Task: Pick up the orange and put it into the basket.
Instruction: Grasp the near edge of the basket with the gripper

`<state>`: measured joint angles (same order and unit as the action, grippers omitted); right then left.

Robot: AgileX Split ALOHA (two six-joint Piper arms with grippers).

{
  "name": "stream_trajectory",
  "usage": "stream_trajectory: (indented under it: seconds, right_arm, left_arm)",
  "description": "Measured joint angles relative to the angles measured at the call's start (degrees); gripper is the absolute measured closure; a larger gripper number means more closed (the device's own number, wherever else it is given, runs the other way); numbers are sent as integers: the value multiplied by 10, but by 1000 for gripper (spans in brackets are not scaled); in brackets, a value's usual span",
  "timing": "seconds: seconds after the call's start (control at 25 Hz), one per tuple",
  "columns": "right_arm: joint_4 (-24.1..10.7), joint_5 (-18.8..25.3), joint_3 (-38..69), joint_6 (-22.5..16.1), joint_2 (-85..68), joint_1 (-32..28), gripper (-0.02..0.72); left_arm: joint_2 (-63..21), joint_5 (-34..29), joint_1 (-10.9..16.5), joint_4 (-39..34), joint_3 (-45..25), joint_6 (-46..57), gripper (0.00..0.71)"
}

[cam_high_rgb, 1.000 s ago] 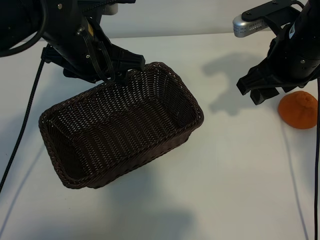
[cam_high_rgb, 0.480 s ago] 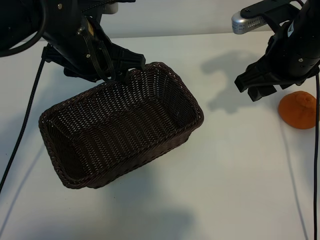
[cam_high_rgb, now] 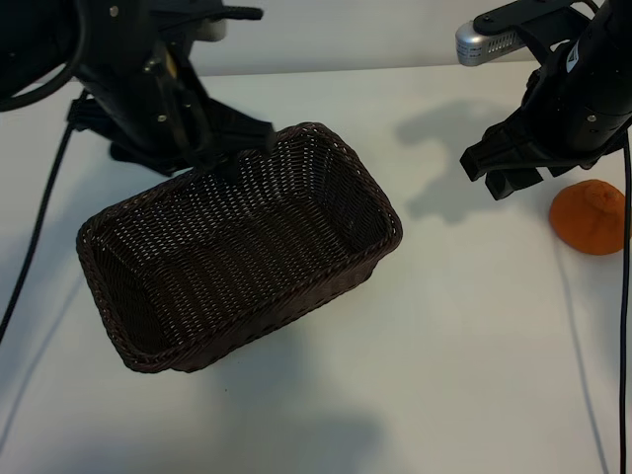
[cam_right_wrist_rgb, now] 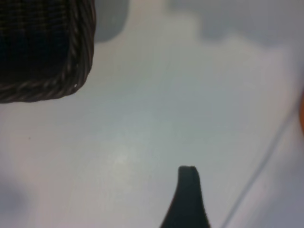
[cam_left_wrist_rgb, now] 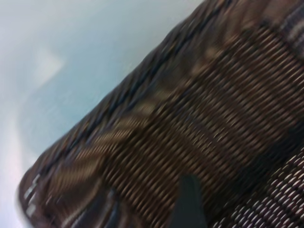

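Note:
The dark brown wicker basket sits left of centre on the white table and has nothing in it. My left gripper hangs open over its back rim, and the left wrist view is filled with basket weave, with a dark fingertip above it. The orange rests on the table at the far right. My right gripper hovers open just left of the orange and a little behind it, holding nothing. In the right wrist view one fingertip shows over bare table, the basket corner farther off.
A black cable trails down the left side of the table and another cable hangs along the right edge past the orange. Bare white table lies between the basket and the orange.
The left arm has shifted a little to the left along the basket's back rim. The right gripper has drifted slightly left. Basket and orange have not moved.

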<state>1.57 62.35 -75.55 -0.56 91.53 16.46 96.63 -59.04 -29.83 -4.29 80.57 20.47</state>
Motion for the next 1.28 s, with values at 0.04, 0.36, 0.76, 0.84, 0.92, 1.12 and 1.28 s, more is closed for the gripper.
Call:
stream_trajectory:
  seconds: [0.04,0.36,0.76,0.84,0.92,1.12,1.28]
  right_arm:
    - [0,0,0,0,0,0,143]
    - [0,5,0,0,0,0,143]
    - [-1,5,0,0,0,0,143]
    - [-1,5,0,0,0,0,143]
    - [-1,5,0,0,0,0,144]
    - [-1,5,0,0,0,0,144]
    - [1,5,0,0,0,0,144]
  left_arm:
    - [-5,-13,0,-7,0,8,118]
    - [-126,-31,0,-89,-103,161,118]
    - [-237,60,0,-115,-331,342,118]
    - [-232,93,0,-117,-360,371,118]
    - [-220,124,0,-119,-382,392,118]
    - [-192,171,0,-139,-389,435,118]
    - [-169,187,0,-144,-389,447,118]
